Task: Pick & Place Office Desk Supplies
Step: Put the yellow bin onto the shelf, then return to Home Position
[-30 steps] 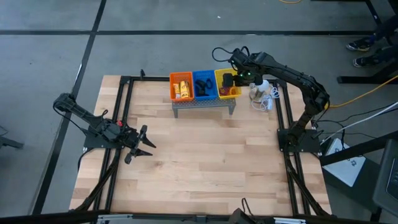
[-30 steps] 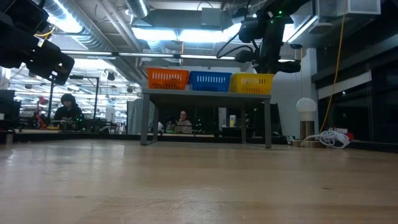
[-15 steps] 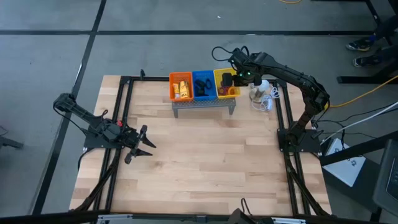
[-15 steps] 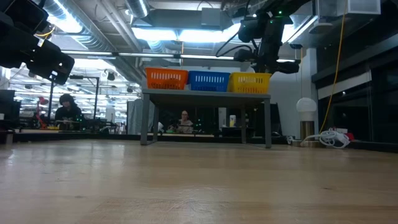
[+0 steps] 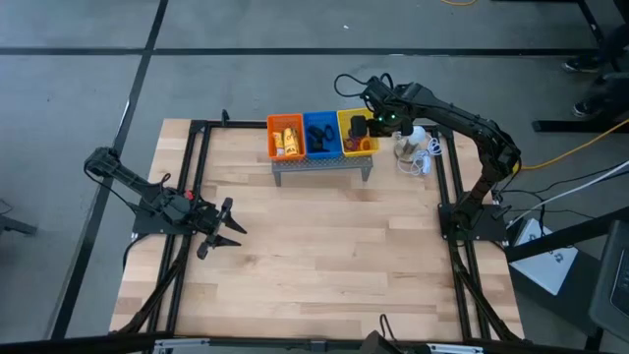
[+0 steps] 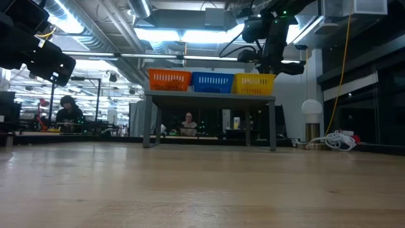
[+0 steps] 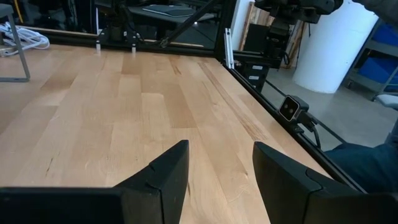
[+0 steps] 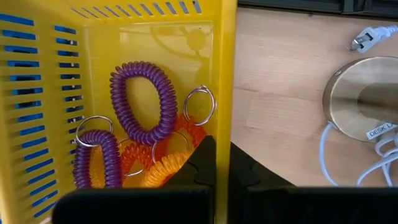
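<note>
Baskets first: over the last second the yellow basket (image 5: 360, 131) and the right pincer (image 8: 222, 163) on its wall shifted slightly toward the blue one (image 5: 321, 134), so you've dragged it, pincer clamped on that wall. You have three baskets on the shelf (image 5: 324, 165); coil loops (image 8: 144, 101) inside: two purple, some orange. Left pincer (image 7: 219, 167) waits apart over the worktop (image 5: 324, 256).

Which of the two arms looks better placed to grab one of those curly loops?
Probably the right: its gripper sits at the yellow basket holding the loops. The left gripper hangs open, far across the table.
</note>
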